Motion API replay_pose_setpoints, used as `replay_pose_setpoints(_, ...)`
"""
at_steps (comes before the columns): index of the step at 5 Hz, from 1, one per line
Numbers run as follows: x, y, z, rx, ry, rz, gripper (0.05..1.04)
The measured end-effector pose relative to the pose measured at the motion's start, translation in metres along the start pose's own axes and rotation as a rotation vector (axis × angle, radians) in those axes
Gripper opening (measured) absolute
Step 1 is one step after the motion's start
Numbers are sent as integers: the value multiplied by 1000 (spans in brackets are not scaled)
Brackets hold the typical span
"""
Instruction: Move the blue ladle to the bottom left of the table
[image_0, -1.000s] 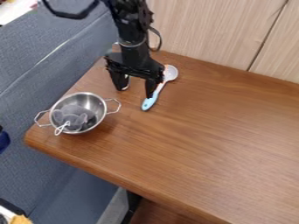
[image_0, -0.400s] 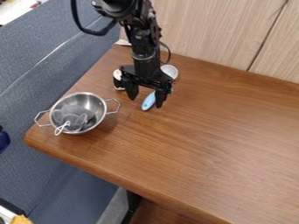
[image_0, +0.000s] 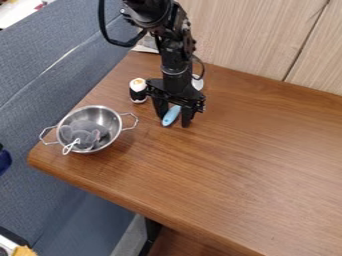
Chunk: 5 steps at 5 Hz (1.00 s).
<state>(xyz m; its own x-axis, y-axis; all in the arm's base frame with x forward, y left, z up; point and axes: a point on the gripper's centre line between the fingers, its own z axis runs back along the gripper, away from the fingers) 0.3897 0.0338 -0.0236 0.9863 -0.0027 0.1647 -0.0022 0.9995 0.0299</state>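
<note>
We had the brown wooden table (image_0: 247, 165) right across the view, folks, with the blue-grey seat (image_0: 33, 95) along its left side and pale wood panelling (image_0: 247, 37) behind! Down from the top came the black arm (image_0: 176, 57), and we saw its gripper (image_0: 174, 121) open over the table's upper left, one finger to each side of the blue handle! Near the left corner sat the two-handled steel pot (image_0: 108, 114), a grey mesh thing (image_0: 83, 135) inside. And the ladle (image_0: 171, 116)? We found it between pot and gripper's right finger, handle towards us, pale head partly hidden behind the arm! Just left of the gripper stood a small black-and-white object (image_0: 138, 90).
</note>
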Motion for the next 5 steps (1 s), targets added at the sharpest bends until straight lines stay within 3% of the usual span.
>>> replay_pose_setpoints(1,0,-2,0,4,0,10,392)
replay_pose_setpoints(3,-8,-4,2,-12,33,20,340)
replay_pose_setpoints(4,-7,-7,13,-28,28,56,340)
replay_pose_setpoints(5,-5,-6,44,-15,-20,106,340)
